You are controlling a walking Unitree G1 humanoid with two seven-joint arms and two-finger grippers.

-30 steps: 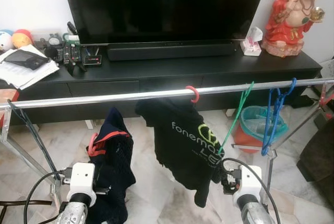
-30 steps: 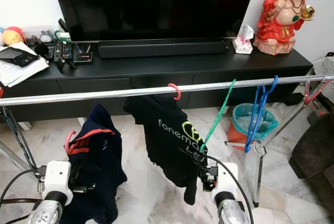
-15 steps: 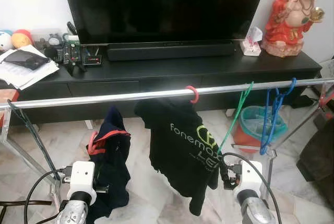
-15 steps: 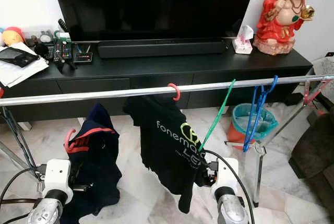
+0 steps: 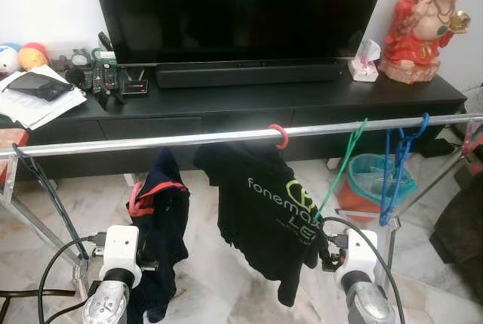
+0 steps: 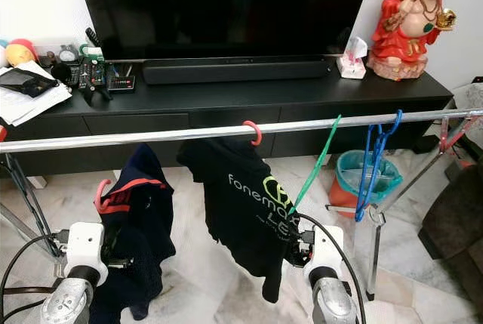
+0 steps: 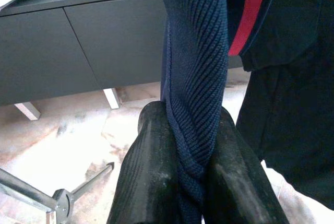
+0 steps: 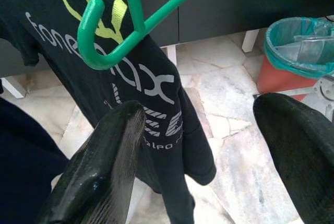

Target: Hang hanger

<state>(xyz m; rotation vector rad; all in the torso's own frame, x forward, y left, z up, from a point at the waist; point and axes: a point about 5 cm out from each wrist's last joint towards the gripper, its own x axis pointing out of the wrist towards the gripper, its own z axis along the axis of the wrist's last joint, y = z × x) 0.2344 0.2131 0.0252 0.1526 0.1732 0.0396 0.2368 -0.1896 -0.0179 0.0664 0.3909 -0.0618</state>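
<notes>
Carrying stage of the hanging task. Left gripper (image 7: pixel 193 182) is clamped on a fold of the navy garment (image 5: pixel 162 226), which is draped on a red hanger (image 5: pixel 136 197) held low, below the rail (image 5: pixel 151 143) and to the left of the black printed T-shirt (image 5: pixel 264 218). That shirt hangs from the rail by its own red hook (image 5: pixel 280 135). Right gripper (image 8: pixel 203 151) has its jaws wide apart, empty, with the free end of a green hanger (image 8: pixel 112 31) just ahead of them; the green hanger leans from the rail near the blue hangers (image 5: pixel 400 165).

By judgement, the next move calls for raising the left arm until the red hanger's hook clears the rail, then lowering it onto bare rail left of the T-shirt.

Most of the red hanger is hidden inside the garment, so whether the fingers (image 7: pixel 151 172) pinch its frame or cloth alone cannot be told. Both forearms are cut off at the head views' lower edge.
</notes>
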